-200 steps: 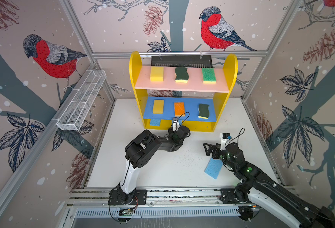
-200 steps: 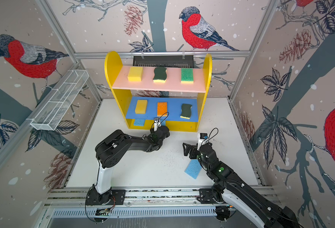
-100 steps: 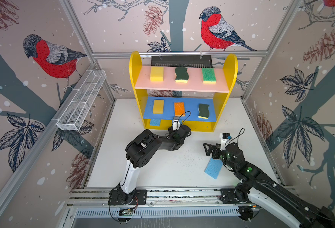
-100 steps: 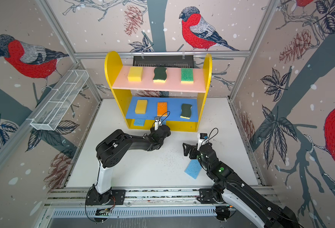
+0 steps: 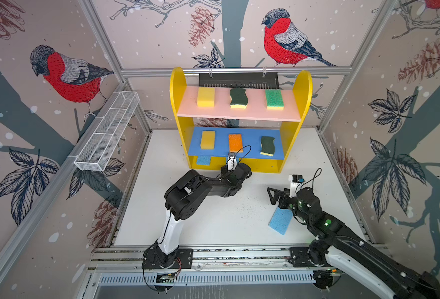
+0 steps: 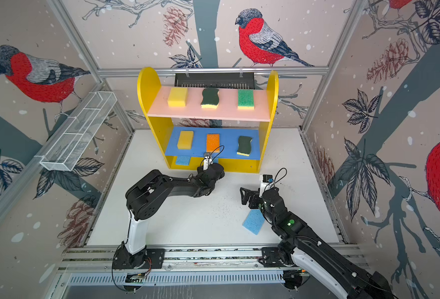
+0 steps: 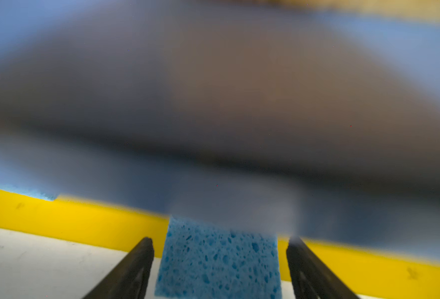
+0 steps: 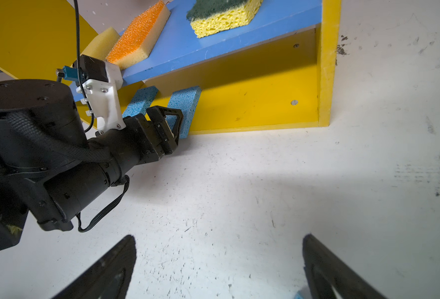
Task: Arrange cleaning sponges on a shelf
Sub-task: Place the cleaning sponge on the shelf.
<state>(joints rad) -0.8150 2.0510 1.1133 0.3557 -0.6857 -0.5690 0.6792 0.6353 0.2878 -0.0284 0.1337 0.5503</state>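
Left wrist view is confusing me: are you squeezing that light-blue sponge (image 7: 218,264) or not? — benchlurker

me: nope, not squeezing. My left claw (image 7: 220,239) is standing open, its fingers (image 7: 130,274) flanking the sponge with a sliver of gap showing on each side. The sponge is lying flat on the yellow bottom level (image 8: 252,103) of the shelf (image 5: 301,85), near end poking past the front edge, with a second blue sponge (image 8: 141,101) sitting near it, not touching.

benchlurker: and the other arm?

me: my right claw (image 8: 219,236) is hanging wide open over the tabletop (image 5: 226,220), gripping nothing. The third blue sponge (image 5: 279,220) is lying on the tabletop just beside it. In both top views the pink upper board (image 5: 255,111) is carrying a yellow block (image 5: 206,97), a wavy dark-green sponge (image 5: 238,97) and a bright-green sponge (image 5: 274,97). The blue middle board (image 5: 251,145) is carrying a second yellow block (image 5: 208,139), an orange-topped sponge (image 5: 235,142) and a second wavy dark-green sponge (image 5: 267,145).
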